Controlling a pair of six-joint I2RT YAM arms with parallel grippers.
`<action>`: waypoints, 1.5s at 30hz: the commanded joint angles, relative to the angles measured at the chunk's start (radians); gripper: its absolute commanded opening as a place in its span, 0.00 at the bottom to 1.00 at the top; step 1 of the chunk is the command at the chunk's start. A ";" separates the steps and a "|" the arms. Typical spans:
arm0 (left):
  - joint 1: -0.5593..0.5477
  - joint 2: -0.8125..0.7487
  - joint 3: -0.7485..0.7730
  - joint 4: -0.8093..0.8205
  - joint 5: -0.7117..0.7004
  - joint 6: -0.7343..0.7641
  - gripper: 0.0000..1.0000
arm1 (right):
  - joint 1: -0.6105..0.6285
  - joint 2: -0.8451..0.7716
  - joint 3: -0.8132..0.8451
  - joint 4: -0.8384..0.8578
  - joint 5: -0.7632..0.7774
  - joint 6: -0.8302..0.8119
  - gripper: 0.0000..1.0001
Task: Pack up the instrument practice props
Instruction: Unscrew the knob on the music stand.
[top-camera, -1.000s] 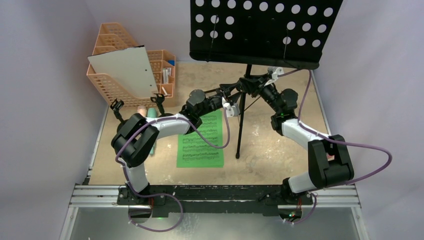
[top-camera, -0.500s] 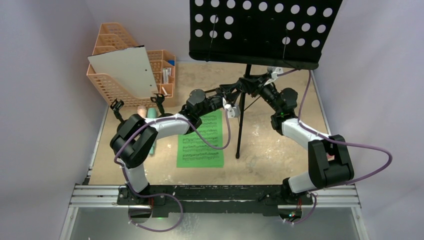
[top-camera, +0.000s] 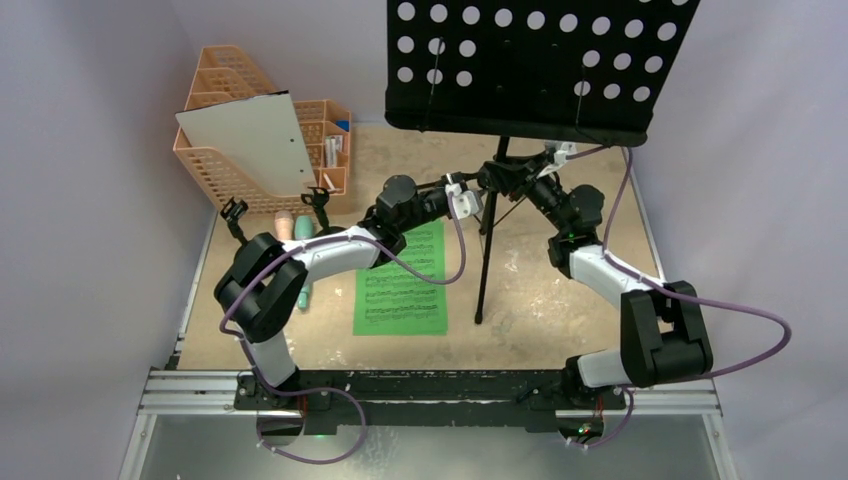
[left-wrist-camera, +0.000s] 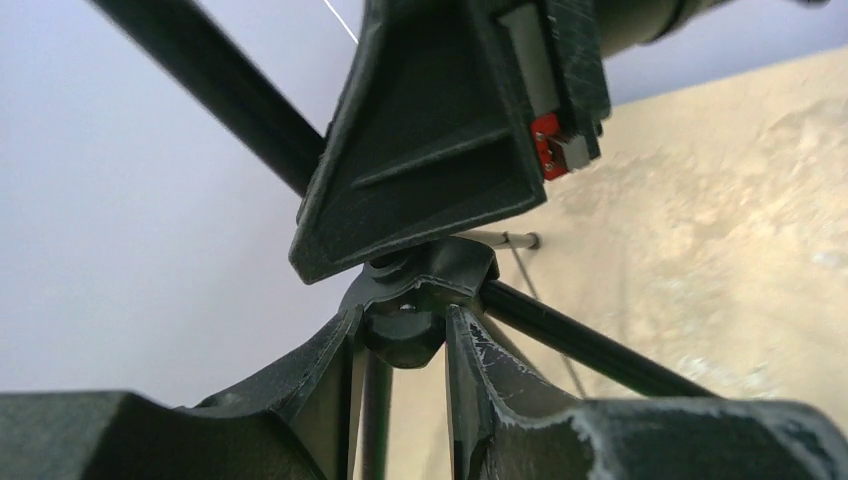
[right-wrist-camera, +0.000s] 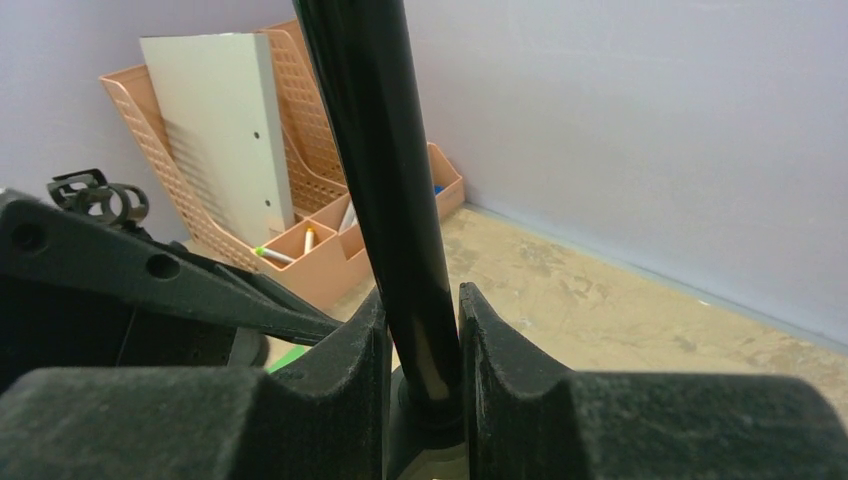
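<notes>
The black hole-punched music desk (top-camera: 540, 65) stands on its pole (top-camera: 487, 250) at the back of the table. My left gripper (top-camera: 480, 190) is shut on the stand's tripod hub (left-wrist-camera: 405, 335), a finger on each side, with the legs (left-wrist-camera: 590, 345) spreading from it. My right gripper (top-camera: 506, 178) is shut on the pole (right-wrist-camera: 400, 200) just above. One green sheet-music page (top-camera: 402, 280) lies flat under the left arm. The pink microphone (top-camera: 285, 222) and mint microphone (top-camera: 303, 232) lie at the left, partly hidden. Two small black holders (top-camera: 234, 212) (top-camera: 318, 198) stand near them.
The orange mesh file organizer (top-camera: 225, 165) stands at the back left with the grey-white board (top-camera: 245, 140) leaning in it; both also show in the right wrist view (right-wrist-camera: 310, 255). Grey walls close in the table on three sides.
The music stand has shifted a little to the right. The left wrist has turned a little.
</notes>
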 joint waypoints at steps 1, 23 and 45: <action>0.012 -0.070 0.033 0.028 -0.111 -0.332 0.00 | -0.074 -0.013 -0.045 0.057 0.012 0.191 0.00; 0.014 -0.010 0.114 -0.182 -0.429 -1.628 0.00 | -0.077 -0.023 -0.051 0.064 0.014 0.139 0.00; -0.004 -0.105 -0.137 0.298 -0.193 -0.666 0.59 | -0.077 -0.062 -0.010 -0.058 -0.004 0.091 0.00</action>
